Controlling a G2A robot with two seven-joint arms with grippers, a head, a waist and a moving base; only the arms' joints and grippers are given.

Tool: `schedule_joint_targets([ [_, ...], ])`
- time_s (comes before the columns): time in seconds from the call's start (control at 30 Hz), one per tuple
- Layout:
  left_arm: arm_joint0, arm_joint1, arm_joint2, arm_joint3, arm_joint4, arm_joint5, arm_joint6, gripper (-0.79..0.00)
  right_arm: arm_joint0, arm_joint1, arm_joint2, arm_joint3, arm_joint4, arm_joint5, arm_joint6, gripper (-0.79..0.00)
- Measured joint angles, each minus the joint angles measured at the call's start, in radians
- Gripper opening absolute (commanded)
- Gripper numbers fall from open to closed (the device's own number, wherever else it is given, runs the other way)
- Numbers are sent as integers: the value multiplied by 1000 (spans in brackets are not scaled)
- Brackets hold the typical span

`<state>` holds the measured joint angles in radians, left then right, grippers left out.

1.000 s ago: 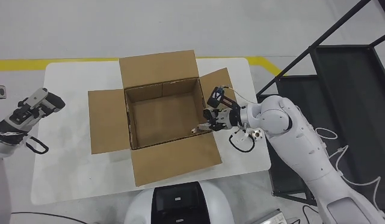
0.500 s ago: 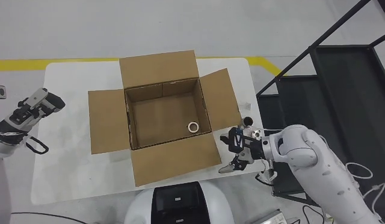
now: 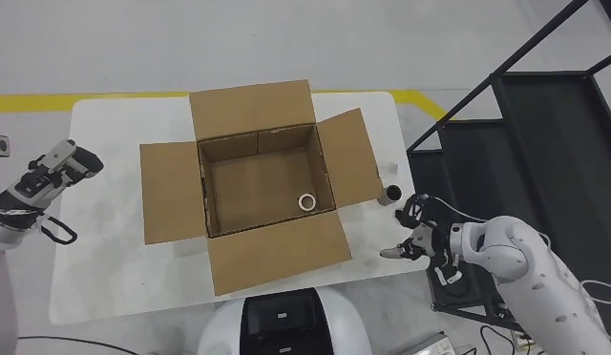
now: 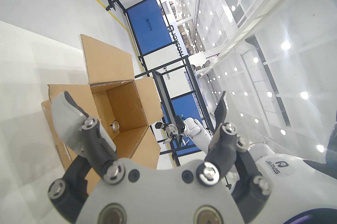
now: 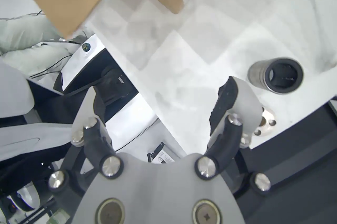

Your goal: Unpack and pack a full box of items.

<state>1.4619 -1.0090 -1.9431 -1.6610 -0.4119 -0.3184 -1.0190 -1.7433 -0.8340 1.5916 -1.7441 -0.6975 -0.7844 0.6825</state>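
My right gripper [image 5: 158, 90], wide open and empty, hangs by the table's [image 3: 115, 145] right edge, where a clumsy reach could knock the cylinder [image 5: 276, 76] off.

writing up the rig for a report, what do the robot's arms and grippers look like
Both arms have smooth, rounded white shells, like the right arm. The left gripper and right gripper match: two light grey fingers with black pads, black links with silver bolts, on a grey plate. Thin black cables loop at each wrist.
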Motion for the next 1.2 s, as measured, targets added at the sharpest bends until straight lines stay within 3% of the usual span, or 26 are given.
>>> schedule_joint_targets([
  [0.4, 0, 0, 0, 0, 0, 0, 0, 0, 109, -10, -48, 210, -35, 205, -10, 0],
  [1.2, 0, 0, 0, 0, 0, 0, 0, 0, 396, -68, -282, 545, -46, 427, -5, 0],
])
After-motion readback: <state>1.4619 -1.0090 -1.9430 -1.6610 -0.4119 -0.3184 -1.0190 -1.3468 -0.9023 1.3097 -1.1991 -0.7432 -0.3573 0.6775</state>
